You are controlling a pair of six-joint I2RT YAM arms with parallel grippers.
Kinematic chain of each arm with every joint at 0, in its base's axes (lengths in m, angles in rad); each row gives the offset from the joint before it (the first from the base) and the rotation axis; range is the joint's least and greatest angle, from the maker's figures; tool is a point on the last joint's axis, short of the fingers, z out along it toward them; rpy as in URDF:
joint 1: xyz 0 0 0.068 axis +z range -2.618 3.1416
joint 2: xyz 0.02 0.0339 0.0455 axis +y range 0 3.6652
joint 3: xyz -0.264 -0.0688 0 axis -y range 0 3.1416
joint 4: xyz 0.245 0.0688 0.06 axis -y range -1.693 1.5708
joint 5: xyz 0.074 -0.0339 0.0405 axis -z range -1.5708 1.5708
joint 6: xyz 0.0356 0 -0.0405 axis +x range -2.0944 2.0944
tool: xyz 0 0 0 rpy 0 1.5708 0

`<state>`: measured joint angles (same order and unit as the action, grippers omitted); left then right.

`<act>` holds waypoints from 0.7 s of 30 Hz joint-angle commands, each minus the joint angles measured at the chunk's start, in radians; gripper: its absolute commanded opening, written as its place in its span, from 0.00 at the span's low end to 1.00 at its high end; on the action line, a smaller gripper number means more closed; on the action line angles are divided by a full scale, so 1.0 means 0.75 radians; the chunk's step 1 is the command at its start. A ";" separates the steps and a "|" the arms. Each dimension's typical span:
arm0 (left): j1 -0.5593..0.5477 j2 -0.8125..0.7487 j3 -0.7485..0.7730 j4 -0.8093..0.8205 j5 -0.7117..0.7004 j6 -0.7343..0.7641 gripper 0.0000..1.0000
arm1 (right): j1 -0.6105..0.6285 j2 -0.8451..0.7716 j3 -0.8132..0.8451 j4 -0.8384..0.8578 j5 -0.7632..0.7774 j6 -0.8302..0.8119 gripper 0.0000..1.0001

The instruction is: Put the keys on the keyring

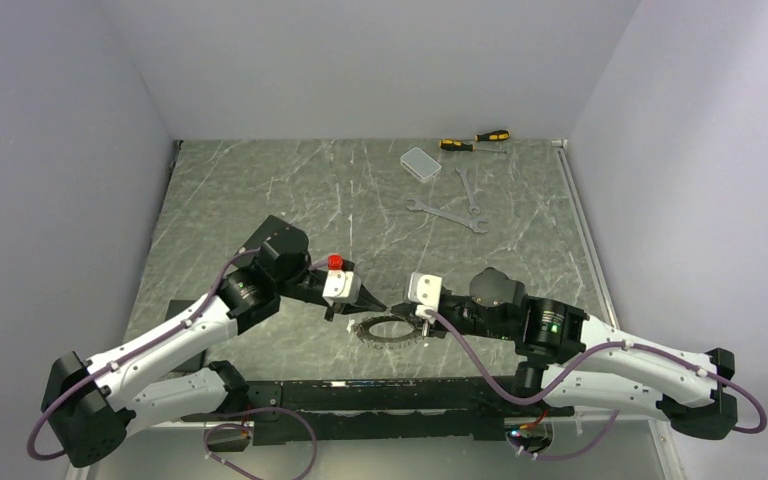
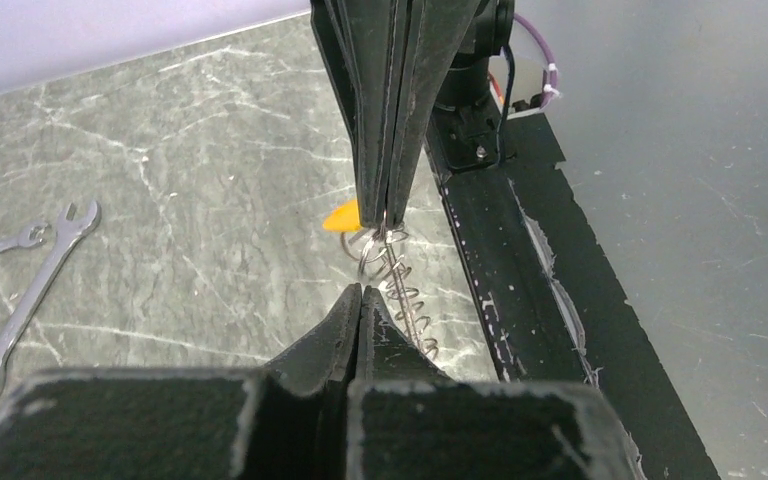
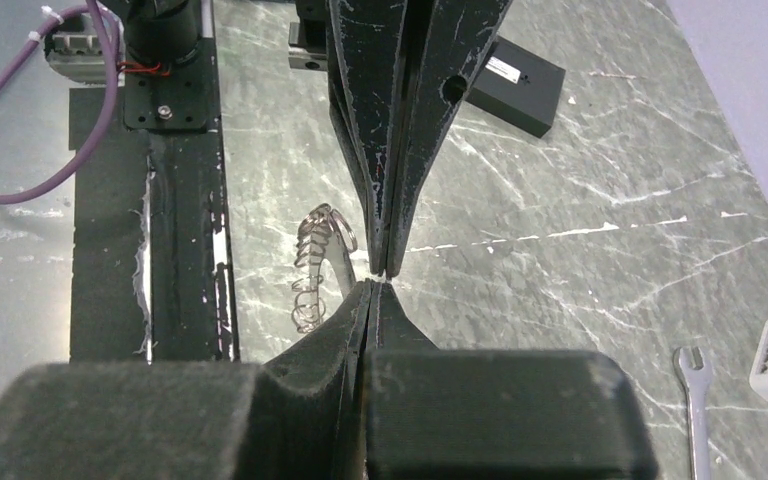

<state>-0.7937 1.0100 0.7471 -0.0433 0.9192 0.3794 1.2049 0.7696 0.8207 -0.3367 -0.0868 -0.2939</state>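
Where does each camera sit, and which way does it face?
Top external: above and behind the bases, looking down at the table; both arms show, left pincer and right pincer at the keyring.
Left wrist: on the left arm, looking along its shut pincer at keyring and orange key.
Right wrist: on the right arm, looking along its shut pincer at the keyring.
Shared: all three show keyring and a wrench.

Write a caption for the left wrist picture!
Shut left gripper at the thin silver keyring, a yellow-orange key head peeking beside it.
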 commanded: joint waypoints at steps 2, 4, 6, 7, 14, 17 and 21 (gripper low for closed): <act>0.007 -0.052 0.059 -0.122 -0.082 0.061 0.00 | 0.000 -0.043 0.033 0.051 0.050 0.036 0.00; 0.007 -0.065 0.050 -0.089 -0.093 0.027 0.00 | -0.001 -0.041 0.018 0.050 0.052 0.046 0.00; 0.007 -0.073 0.046 -0.053 -0.103 -0.008 0.00 | -0.001 -0.037 0.002 0.055 0.053 0.058 0.00; 0.008 -0.075 0.045 -0.037 -0.111 -0.027 0.00 | 0.000 -0.035 -0.003 0.058 0.055 0.061 0.00; 0.007 -0.115 0.035 -0.073 -0.166 0.013 0.22 | 0.001 -0.013 -0.006 0.083 0.047 0.063 0.00; 0.007 -0.141 0.025 -0.126 -0.176 0.053 0.42 | 0.000 -0.003 0.009 0.081 0.044 0.057 0.00; 0.007 -0.137 0.011 -0.132 -0.119 0.046 0.87 | -0.001 -0.002 0.025 0.087 0.041 0.051 0.00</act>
<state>-0.7914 0.9134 0.7540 -0.1291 0.7979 0.3988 1.2049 0.7734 0.8028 -0.3504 -0.0574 -0.2581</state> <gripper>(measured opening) 0.537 0.018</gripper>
